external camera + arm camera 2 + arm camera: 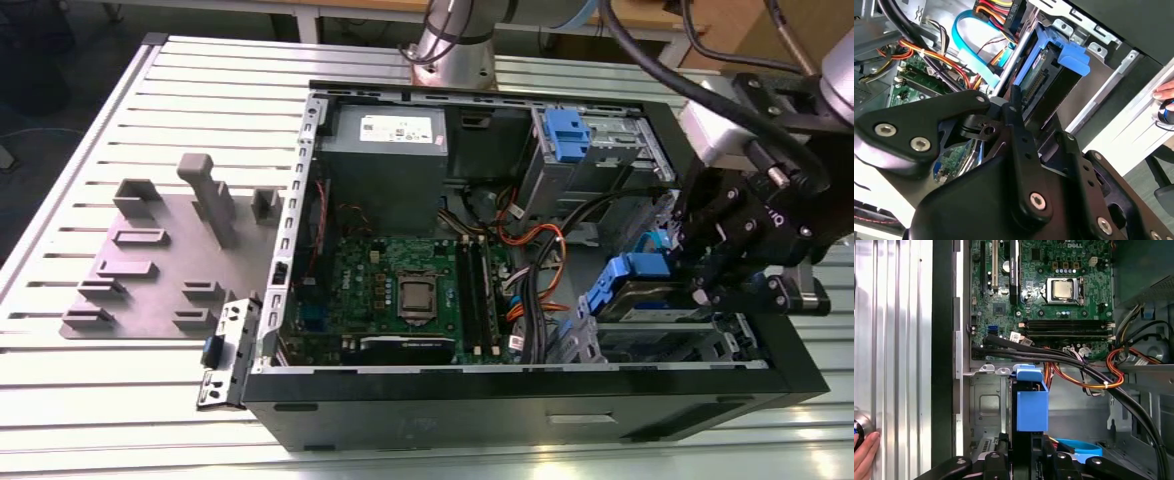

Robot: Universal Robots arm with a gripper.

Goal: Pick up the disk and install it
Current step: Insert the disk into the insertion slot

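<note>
My gripper (pixel 1025 454) is clenched on the disk (pixel 1031 407) at the case's (pixel 467 415) corner, and I fear a slight tilt jams it in the bay (pixel 667 345)

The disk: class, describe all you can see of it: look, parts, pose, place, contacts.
The disk is a flat drive in a blue plastic carrier with a protruding blue tab; a connector row shows on one end. It sits at the metal drive bay inside the open computer case, toward the exterior view's right, seen edge-on in the first wrist view. The pincer clamps it on both sides.
</note>
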